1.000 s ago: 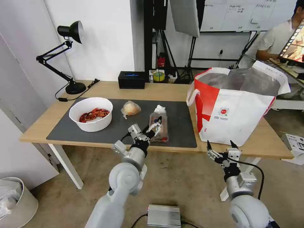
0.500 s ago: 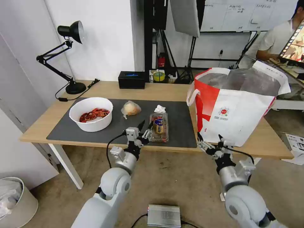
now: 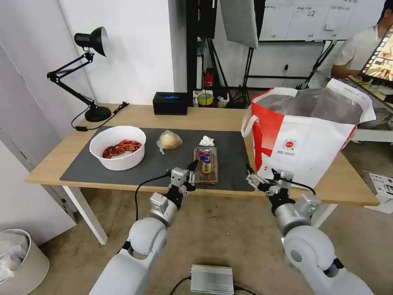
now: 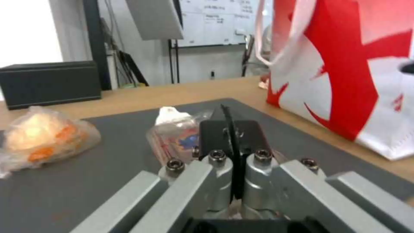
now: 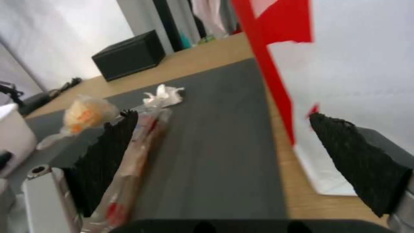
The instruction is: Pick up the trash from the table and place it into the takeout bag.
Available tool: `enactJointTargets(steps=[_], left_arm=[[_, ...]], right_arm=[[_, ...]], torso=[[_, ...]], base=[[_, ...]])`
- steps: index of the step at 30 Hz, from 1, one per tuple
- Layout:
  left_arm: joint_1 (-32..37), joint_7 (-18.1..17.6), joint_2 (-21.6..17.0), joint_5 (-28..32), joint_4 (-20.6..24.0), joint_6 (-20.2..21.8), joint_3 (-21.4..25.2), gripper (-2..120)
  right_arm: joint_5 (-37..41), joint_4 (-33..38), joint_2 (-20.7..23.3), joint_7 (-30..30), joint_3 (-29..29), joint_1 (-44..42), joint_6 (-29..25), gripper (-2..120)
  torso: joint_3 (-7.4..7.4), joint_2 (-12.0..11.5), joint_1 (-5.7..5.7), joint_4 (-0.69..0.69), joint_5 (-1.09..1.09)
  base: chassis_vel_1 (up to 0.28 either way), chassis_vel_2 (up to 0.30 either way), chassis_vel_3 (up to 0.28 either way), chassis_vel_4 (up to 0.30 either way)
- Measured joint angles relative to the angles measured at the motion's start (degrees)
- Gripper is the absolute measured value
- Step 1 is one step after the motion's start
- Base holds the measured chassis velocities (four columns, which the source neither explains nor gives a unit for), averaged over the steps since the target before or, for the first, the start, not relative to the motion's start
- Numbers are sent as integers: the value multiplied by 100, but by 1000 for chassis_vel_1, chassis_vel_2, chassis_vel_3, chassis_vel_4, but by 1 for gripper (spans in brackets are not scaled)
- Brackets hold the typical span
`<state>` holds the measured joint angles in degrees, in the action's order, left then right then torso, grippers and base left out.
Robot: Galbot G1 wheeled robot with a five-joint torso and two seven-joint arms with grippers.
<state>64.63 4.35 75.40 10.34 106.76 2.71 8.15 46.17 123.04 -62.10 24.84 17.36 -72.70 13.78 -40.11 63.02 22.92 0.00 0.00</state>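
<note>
White, red and grey on pale wood

The bag [image 3: 303,139] is white with red panels and silver lining; the white bowl [image 3: 118,147] holds red shells on a dark grey mat [image 3: 155,162].

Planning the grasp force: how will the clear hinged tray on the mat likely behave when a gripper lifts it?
The clear hinged tray looks thin-walled and see-through, so it probably flexes or dents under a firm pinch. It lies flat and low on the mat, so it is unlikely to roll. Its glossy plastic may be slippery, and the lid could spring open.
</note>
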Motion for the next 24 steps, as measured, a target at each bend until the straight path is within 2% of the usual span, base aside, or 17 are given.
enactJointTargets(steps=[6, 11, 24], left_arm=[[26, 113, -34, -165, -65, -70, 1, 0], [-14, 161, -8, -299, -260, -147, -37, 0], [-110, 250, 45, -549, -489, -254, -116, 0]], right_arm=[[630, -144, -42, 246, -233, 609, 220, 100], [911, -636, -260, 390, -587, 1254, 345, 100], [1501, -1255, -648, 539, -929, 1858, 529, 100]], torso=[[0, 0, 0, 1, -1], [0, 0, 0, 1, 0], [0, 0, 0, 0, 0]], base=[[0, 0, 0, 0], [0, 0, 0, 0], [0, 0, 0, 0]])
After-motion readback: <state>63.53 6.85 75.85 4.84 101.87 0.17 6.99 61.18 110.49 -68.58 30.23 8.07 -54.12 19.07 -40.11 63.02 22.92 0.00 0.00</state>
